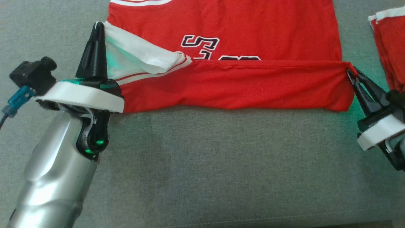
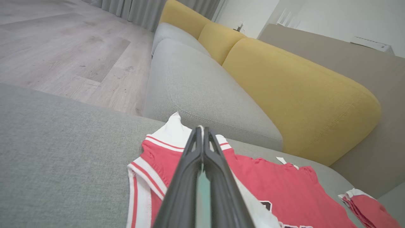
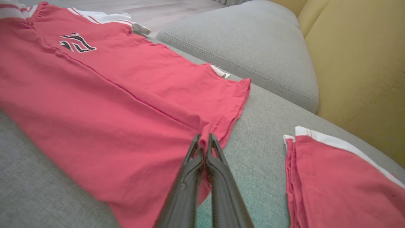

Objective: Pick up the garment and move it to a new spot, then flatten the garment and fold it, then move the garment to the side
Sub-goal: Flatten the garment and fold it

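The garment (image 1: 240,34) is a red jersey with white trim and black lettering, spread on a grey sofa seat, its near edge lifted and folded over as a taut band (image 1: 240,84). My left gripper (image 1: 98,27) is shut on the white-trimmed corner at the left; the left wrist view has that gripper (image 2: 202,129) pinching the white trim of the garment (image 2: 278,186). At the right, my right gripper (image 1: 349,71) is shut on the red corner, and in the right wrist view this gripper (image 3: 204,136) bites the hem of the garment (image 3: 104,104).
A second red and white garment (image 1: 390,41) lies folded at the right (image 3: 332,180). The grey seat (image 1: 202,164) stretches in front. Yellow back cushions (image 2: 294,91) and another grey cushion (image 3: 246,44) stand behind; wooden floor (image 2: 57,47) lies beyond the sofa's edge.
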Tool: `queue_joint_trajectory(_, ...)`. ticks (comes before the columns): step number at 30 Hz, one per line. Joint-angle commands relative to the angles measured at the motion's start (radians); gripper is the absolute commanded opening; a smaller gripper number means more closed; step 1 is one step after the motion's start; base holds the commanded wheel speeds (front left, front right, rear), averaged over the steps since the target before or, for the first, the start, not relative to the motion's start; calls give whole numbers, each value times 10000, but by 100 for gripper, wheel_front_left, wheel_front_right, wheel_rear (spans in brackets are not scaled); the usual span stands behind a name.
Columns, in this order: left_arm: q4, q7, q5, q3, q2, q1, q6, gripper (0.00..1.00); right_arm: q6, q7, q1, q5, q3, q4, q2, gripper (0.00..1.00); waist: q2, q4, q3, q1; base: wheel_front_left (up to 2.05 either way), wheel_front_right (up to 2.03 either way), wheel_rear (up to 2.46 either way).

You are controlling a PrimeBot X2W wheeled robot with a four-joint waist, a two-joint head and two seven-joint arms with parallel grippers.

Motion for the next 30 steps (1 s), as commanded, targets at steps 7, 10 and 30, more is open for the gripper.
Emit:
queue_joint_trajectory(7, 302, -992, 1138, -125, 622, 236, -224, 100, 65, -57, 203, -486, -816, -162, 382, 100, 0, -4, -369, -3, 0, 0, 0)
queue_joint_trajectory(10, 631, -1216, 1873, -509, 757, 985, 135, 100, 65, -57, 733, -792, -1483, -439, 821, 100, 0, 78, -698, -3, 0, 0, 0)
queue_joint_trajectory(30, 2059, -1521, 2770, -261, 516, 1983, 1254, 100, 65, -57, 2413, -1447, -2152, -950, 2053, 100, 0, -160, -1053, -3, 0, 0, 0)
